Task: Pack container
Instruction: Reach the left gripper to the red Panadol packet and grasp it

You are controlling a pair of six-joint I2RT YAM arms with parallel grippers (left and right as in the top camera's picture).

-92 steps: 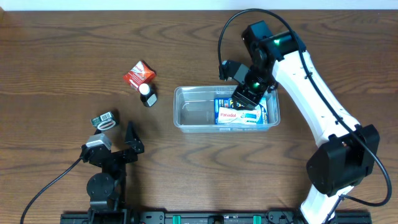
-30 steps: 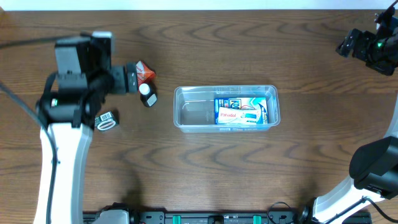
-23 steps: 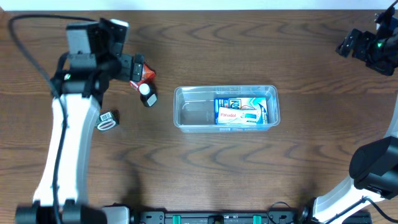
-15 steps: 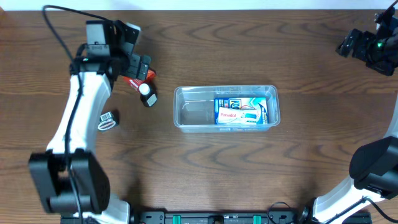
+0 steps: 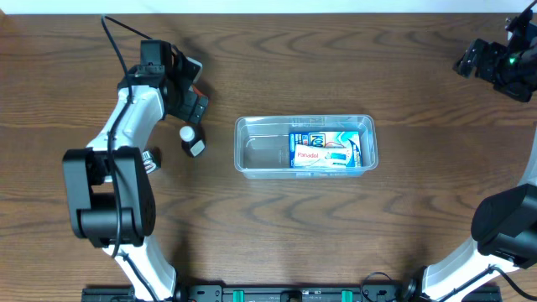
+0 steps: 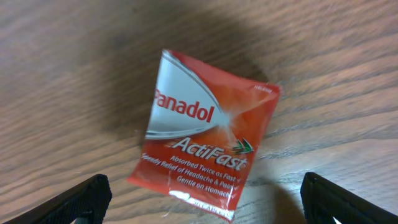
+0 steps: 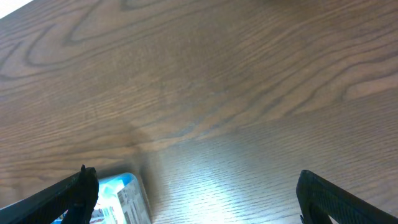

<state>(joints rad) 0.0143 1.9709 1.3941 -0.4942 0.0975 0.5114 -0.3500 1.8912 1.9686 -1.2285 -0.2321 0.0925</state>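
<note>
We count the job as partly done. The container (image 5: 254,151) sits at the table's centre, and blue-and-white boxes (image 5: 323,149) already lie in its 3 o'clock half. Its 9 o'clock half holds nothing.

Three things are not yet packed, all out on the wood between 9 and 10 o'clock of the container. They are a red sachet (image 6: 205,146), a white-capped bottle (image 5: 193,141) and a small item (image 5: 151,158), half hidden by the left arm, that we cannot identify.

The left gripper (image 5: 189,96) hangs over the sachet. Its jaws are wide apart, and in the wrist view the sachet lies flat between them, untouched.

The right gripper (image 5: 491,60) sits well away at 2 o'clock, near the table's far corner, its jaws spread and holding nothing.

We judge the sachet to be the step in hand: it has yet to be gripped, carried over and dropped in the free half. After that, the bottle and the small item would remain.
</note>
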